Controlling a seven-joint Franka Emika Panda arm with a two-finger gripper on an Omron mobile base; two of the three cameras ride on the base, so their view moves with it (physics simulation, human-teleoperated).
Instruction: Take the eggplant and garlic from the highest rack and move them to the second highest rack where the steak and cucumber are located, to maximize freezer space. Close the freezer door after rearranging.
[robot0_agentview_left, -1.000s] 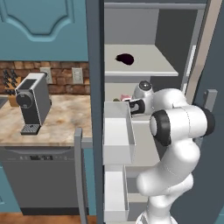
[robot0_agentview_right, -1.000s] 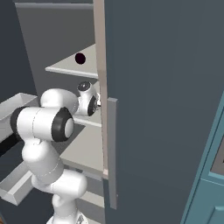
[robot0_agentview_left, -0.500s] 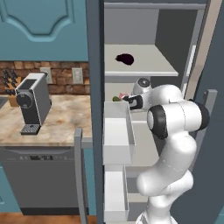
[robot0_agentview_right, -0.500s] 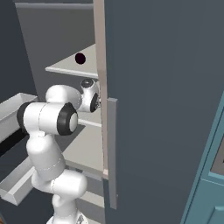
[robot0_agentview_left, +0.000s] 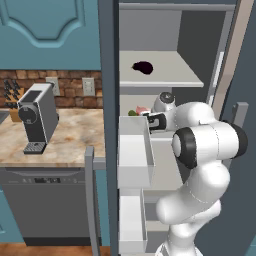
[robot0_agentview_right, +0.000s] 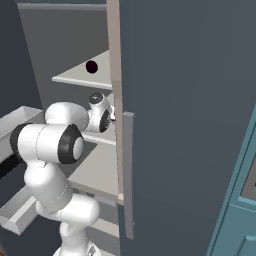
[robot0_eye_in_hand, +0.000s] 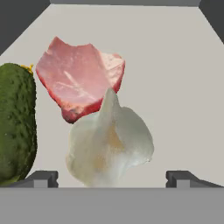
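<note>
In the hand view the white garlic (robot0_eye_in_hand: 109, 144) lies on the second rack (robot0_eye_in_hand: 175, 87), between the wide-apart fingertips (robot0_eye_in_hand: 41, 178) of my open gripper (robot0_eye_in_hand: 113, 178), and neither fingertip touches it. The pink steak (robot0_eye_in_hand: 81, 81) lies just behind the garlic and the green cucumber (robot0_eye_in_hand: 16, 122) to its left. From the left base view my gripper (robot0_agentview_left: 150, 121) reaches into that rack beside the steak (robot0_agentview_left: 143, 109) and cucumber (robot0_agentview_left: 132, 113). The dark eggplant (robot0_agentview_left: 142, 67) (robot0_agentview_right: 91, 66) sits alone on the highest rack (robot0_agentview_left: 175, 75).
The freezer door (robot0_agentview_left: 235, 125) (robot0_agentview_right: 190, 125) stands open to the right of the arm. A grey door bin (robot0_agentview_left: 134, 155) juts out left of the hand. A coffee machine (robot0_agentview_left: 36, 117) stands on the counter (robot0_agentview_left: 65, 145) to the left.
The open jaws have come down around the garlic, which rests on the second rack. The forearm has shifted slightly at the rack.
</note>
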